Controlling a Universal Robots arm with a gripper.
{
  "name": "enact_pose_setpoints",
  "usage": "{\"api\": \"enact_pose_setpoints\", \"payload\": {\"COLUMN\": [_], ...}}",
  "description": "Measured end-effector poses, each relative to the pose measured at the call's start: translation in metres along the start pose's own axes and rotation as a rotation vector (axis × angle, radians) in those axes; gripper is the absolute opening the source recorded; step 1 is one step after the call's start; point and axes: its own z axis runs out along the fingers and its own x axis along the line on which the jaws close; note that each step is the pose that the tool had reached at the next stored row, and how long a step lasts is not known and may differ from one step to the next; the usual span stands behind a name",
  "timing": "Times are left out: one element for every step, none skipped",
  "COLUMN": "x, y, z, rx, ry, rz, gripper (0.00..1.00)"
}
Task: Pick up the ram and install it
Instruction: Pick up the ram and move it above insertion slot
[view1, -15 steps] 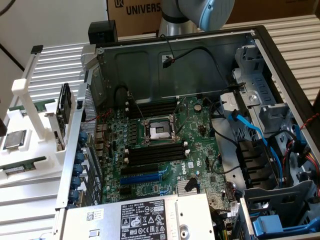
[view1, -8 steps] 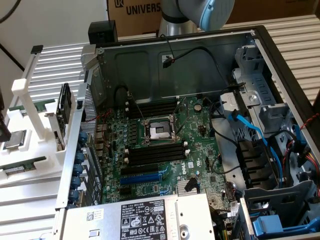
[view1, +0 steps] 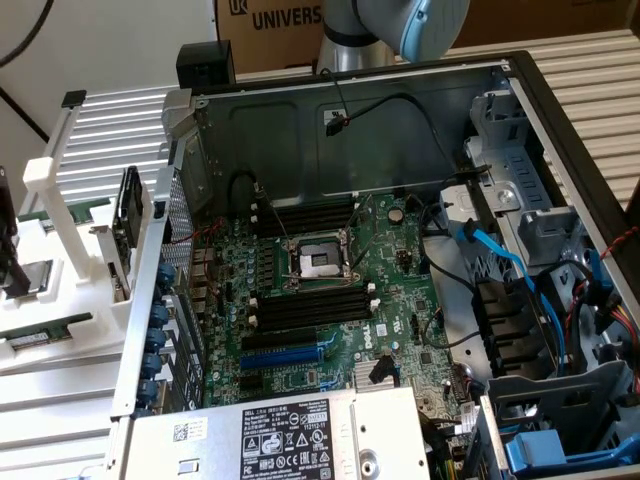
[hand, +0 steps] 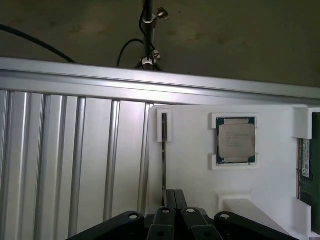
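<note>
**Pincer closed beside the ram in its tray**

In the wrist view the gripper (hand: 175, 194) has its two dark fingers pressed flat against each other, with nothing between them. Just beside them stands the ram (hand: 164, 155), seen edge-on as a thin dark line. It stands upright on its long edge in a narrow slot of the white tray (hand: 192, 165), its far end held by a small white bracket. The fingers are at the stick's near end; whether they touch it cannot be told.

Further along the same tray a square silver processor (hand: 236, 140) lies flat in its own recess, well apart from the ram. Beyond it, at the tray's far side, lies a green board (hand: 306, 167) with a white label. The tray rests on a ribbed metal table (hand: 60, 165), close to the table's edge.

In the exterior view the arm (view1: 400, 25) rises behind an open computer case (view1: 400, 130). Inside lies the motherboard (view1: 240, 255), with long black slots (view1: 305, 310) on both sides of the processor socket (view1: 318, 262).
</note>
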Motion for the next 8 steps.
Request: {"api": "enact_pose_setpoints", "payload": {"x": [0.001,0.001,0.001,0.004,0.004,0.005,0.005,0.005], "y": [0.0000,0.0000,-0.0001,-0.0013,-0.0030,-0.0037,-0.0043,-0.0050], "z": [0.0046,0.0048,0.0052,0.0097,0.0128,0.0143,0.0155,0.0170], "rx": [-0.0283,-0.0444,-0.0542,-0.0567,-0.0569,-0.0577,-0.0593,-0.0608], "ry": [-0.0047,-0.0067,-0.0096,-0.0205,-0.0232,-0.0246,-0.0254,-0.0258], "rz": [0.002,0.003,0.003,0.003,0.003,0.003,0.003,0.003], "gripper": [0.10,0.10,0.10,0.10,0.10,0.10,0.10,0.10]}}
